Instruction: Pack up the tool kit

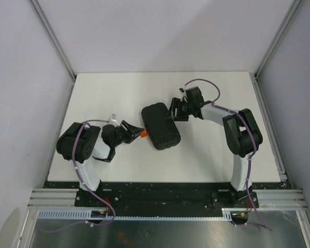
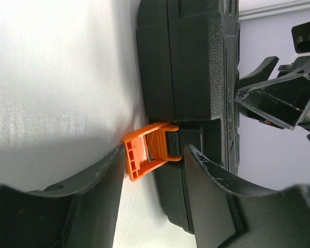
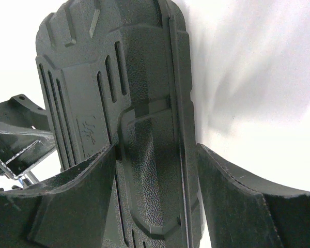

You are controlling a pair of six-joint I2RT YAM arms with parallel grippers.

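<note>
Lying closed, tool kit (image 1: 160, 125) sits clamped in right jaws; left jaws parted around latch (image 2: 144, 150).

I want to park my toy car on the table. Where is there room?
Bare: the far strip behind the case, and the near strip between case and table edge. Crowded: beside the case, where the left gripper and right gripper sit.

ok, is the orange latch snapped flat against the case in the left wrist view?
No, the latch sticks out at an angle from the side of the case, its free end near the table.
</note>
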